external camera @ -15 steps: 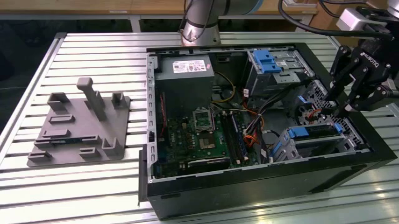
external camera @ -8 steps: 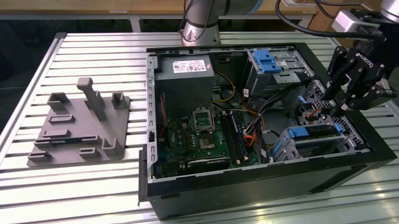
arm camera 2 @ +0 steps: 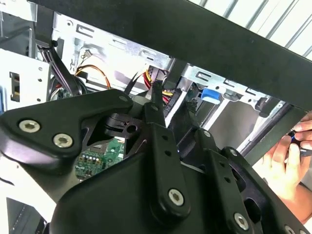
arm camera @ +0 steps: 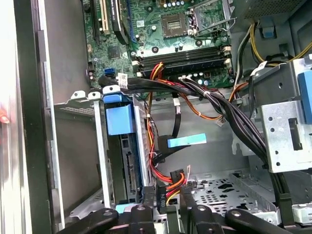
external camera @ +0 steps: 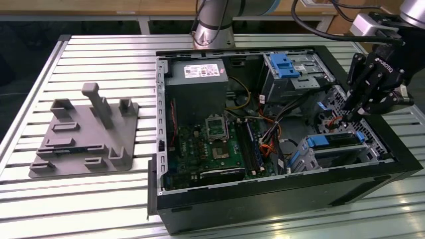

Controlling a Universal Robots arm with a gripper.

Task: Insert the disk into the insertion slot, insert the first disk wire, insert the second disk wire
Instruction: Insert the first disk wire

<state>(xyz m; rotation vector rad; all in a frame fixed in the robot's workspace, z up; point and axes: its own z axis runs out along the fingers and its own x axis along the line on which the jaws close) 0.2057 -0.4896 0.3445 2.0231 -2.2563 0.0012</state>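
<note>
While my tool (external camera: 346, 117) hung at the right of the exterior view, reaching down into the case (external camera: 265, 199), it was about half open. The disk (external camera: 330, 141) sat in the insertion slot (external camera: 307, 149) at lower right. In the first wrist view a disk wire (arm camera: 171, 181) looked limp, its plug stiff; I judged the plug body the place to grip, not the leads.
</note>
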